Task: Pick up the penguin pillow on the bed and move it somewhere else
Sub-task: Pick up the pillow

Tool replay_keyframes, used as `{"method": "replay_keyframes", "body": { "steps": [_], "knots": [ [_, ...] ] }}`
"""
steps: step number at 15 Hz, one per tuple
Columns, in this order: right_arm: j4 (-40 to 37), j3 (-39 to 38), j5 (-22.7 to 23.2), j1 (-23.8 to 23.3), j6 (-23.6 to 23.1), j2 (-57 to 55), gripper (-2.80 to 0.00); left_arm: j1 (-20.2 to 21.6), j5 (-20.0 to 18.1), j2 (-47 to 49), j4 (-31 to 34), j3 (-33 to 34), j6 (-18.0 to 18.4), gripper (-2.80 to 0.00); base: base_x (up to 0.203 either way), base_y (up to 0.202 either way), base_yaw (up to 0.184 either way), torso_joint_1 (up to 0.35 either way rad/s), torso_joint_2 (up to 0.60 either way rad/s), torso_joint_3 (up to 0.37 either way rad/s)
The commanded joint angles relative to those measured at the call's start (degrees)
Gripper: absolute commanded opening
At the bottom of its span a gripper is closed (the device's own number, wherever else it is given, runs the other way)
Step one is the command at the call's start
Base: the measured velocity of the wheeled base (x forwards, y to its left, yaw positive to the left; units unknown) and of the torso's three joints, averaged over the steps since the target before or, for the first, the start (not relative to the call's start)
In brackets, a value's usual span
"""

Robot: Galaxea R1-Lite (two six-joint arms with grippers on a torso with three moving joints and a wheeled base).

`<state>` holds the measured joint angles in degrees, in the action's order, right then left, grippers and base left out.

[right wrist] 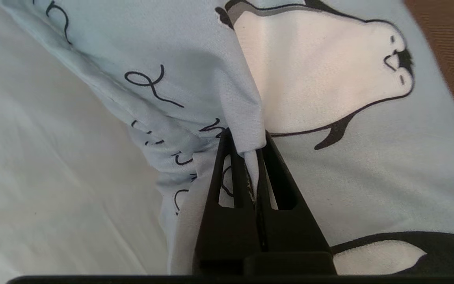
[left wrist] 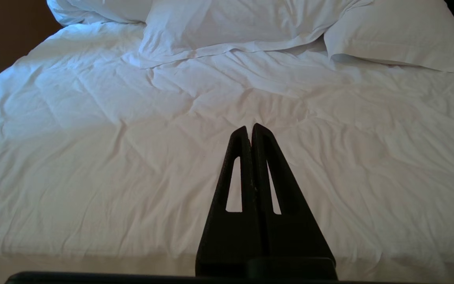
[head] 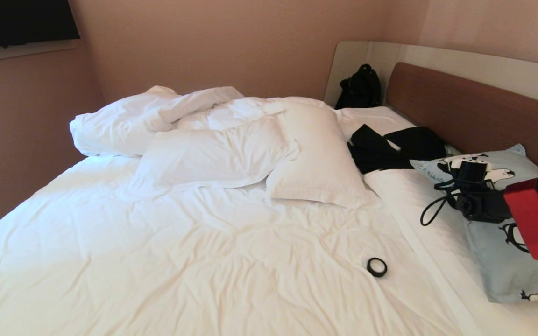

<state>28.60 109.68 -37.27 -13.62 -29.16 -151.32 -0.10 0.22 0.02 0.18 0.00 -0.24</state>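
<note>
The penguin pillow (head: 498, 233) lies at 3 o'clock on the bed (head: 157, 261), against the headboard (head: 474, 112). Its looping black lettering is unreadable. The right gripper (right wrist: 250, 152) has its jaws pinched tight on a fold of the pillow's cloth. The left gripper (left wrist: 250, 128), jaws together and empty, hangs above the sheet.

The bed (head: 166, 261) has wrinkled white sheets and a brown headboard (head: 474, 112) with a cream surround. A rumpled white duvet (head: 138, 116) and two plain white pillows (head: 315, 154) lie toward its far side. Dark clothing (head: 390, 147) sits near the headboard, the penguin pillow (head: 498, 252) rests beside the headboard at the right, a black bag (head: 360, 88) stands in the far corner, and a small black ring (head: 377, 267) lies on the sheet
</note>
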Motion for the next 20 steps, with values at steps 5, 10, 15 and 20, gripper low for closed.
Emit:
{"method": "replay_keyframes", "body": {
  "steps": [5,10,15,20],
  "knots": [
    [1.99,-4.35,-0.18,0.08,-0.11,4.13,-2.8,0.01,0.04,-0.02,-0.01,0.09,-0.02,-2.8,0.0,0.0,0.0,0.0,0.0,0.0],
    [2.24,-10.78,0.61,0.24,-0.69,8.48,-2.8,0.01,0.04,-0.02,-0.01,0.09,-0.02,-2.8,0.0,0.0,0.0,0.0,0.0,0.0],
    [5.58,-13.96,0.69,0.5,-3.08,9.6,-2.8,0.01,0.04,-0.02,-0.01,0.09,-0.02,-2.8,0.0,0.0,0.0,0.0,0.0,0.0],
    [10.45,-16.06,1.21,1.89,-5.21,10.15,-2.8,0.01,0.04,-0.02,-0.01,0.09,-0.02,-2.8,0.0,0.0,0.0,0.0,0.0,0.0]
  ]
}}
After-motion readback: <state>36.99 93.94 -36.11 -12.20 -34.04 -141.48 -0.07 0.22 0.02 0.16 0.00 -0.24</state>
